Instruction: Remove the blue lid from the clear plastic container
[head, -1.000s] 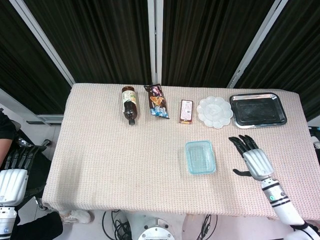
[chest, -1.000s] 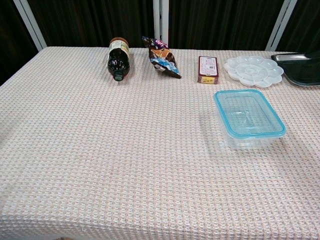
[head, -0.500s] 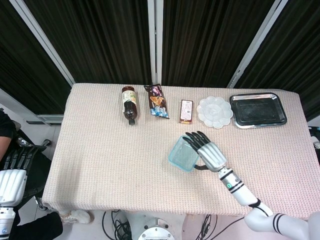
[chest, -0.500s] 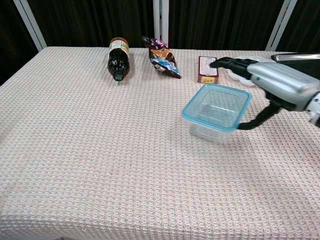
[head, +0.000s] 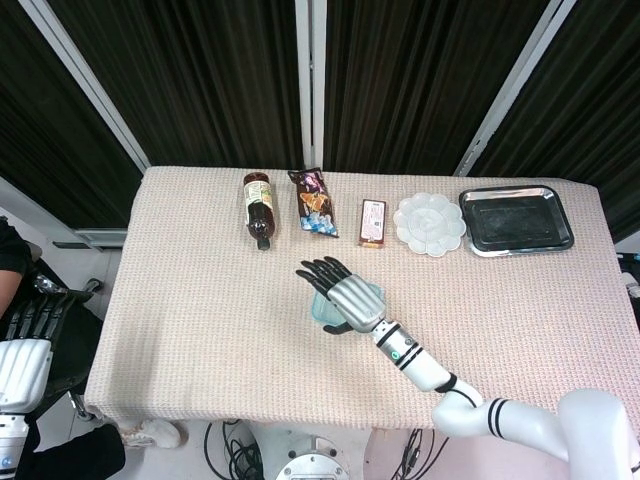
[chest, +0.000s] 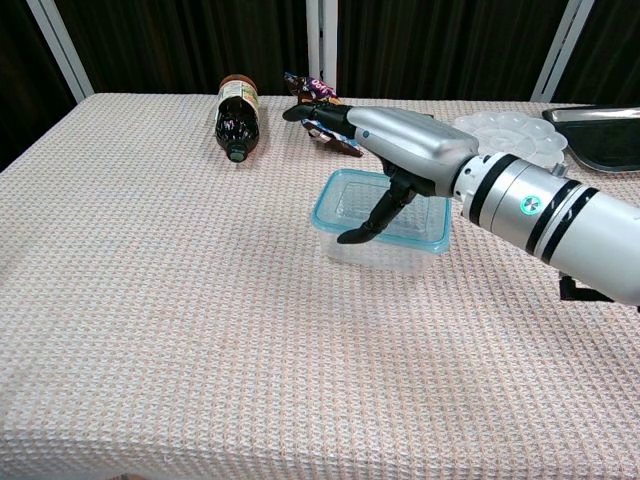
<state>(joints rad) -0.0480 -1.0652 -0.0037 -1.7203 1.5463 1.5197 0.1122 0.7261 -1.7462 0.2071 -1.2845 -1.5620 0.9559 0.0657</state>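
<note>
Change: within one second the right robot hand has swept from the right edge of the counter toward its middle, and the clear container has travelled with it, from right of centre to the middle of the frame.
Meaning for the task: the container has been moved, not opened; the blue lid looks seated on the rim all round, so the removal itself appears not yet done.
Right robot hand: it lies over the container, fingers stretched flat above the lid and thumb hooked down the near side; whether it grips or only pushes, the pictures do not settle.
Left robot hand: it hangs off the counter at the lower left of the head view, fingers apart, holding nothing.
Container contents: nothing shows through the clear walls; it appears empty.
Other vessels: a white palette dish and a dark metal tray sit at the upper right, both seemingly bare.
Back row: a dark bottle lying on its side, a snack bag and a small brown box, well apart from the container.
</note>
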